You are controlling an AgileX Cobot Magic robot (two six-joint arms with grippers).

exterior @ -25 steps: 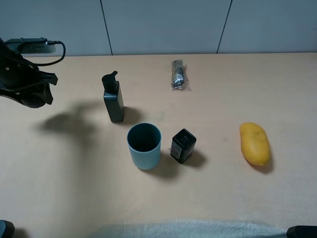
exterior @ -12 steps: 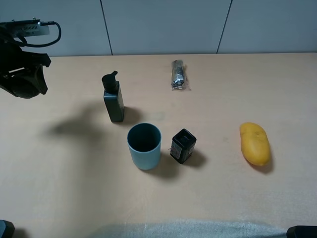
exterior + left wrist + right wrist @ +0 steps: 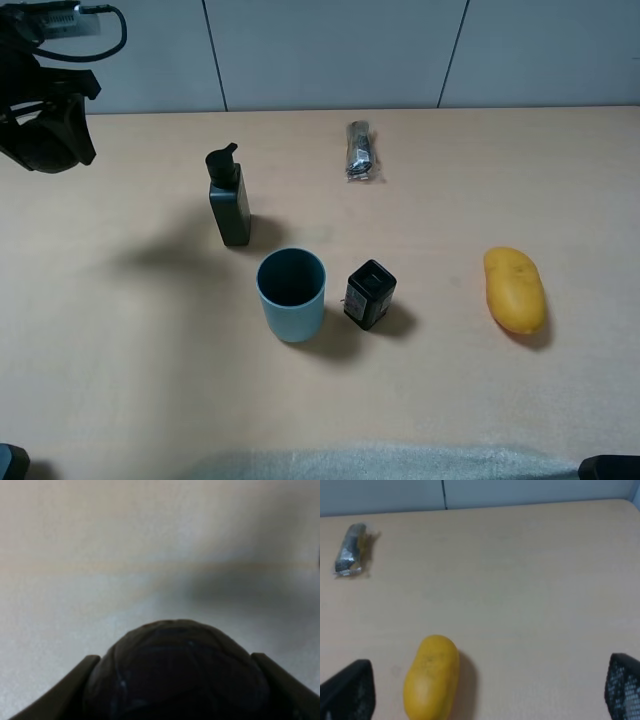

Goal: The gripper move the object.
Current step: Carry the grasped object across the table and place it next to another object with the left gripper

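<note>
My left gripper point(image 3: 46, 140) hangs high above the table's far left corner. In the left wrist view it point(image 3: 175, 682) is shut on the object point(image 3: 176, 672), a dark round rough-skinned ball that fills the space between the two fingers point(image 3: 70, 685). In the exterior view the ball cannot be told apart from the dark claw. My right gripper point(image 3: 485, 692) is open and empty, its fingertips wide apart, high above the table's front right; only a sliver of that arm point(image 3: 610, 467) shows in the exterior view.
A blue-grey cup point(image 3: 291, 292) stands mid-table with a black pump bottle point(image 3: 229, 200) behind it and a black boxy bottle point(image 3: 369, 293) to its right. A yellow mango point(image 3: 515, 289) lies at the right. A foil packet point(image 3: 359, 150) lies at the back.
My left gripper has risen and drawn back toward the far left corner with the ball in it; its shadow on the table has faded and shifted. Nothing else moved.
</note>
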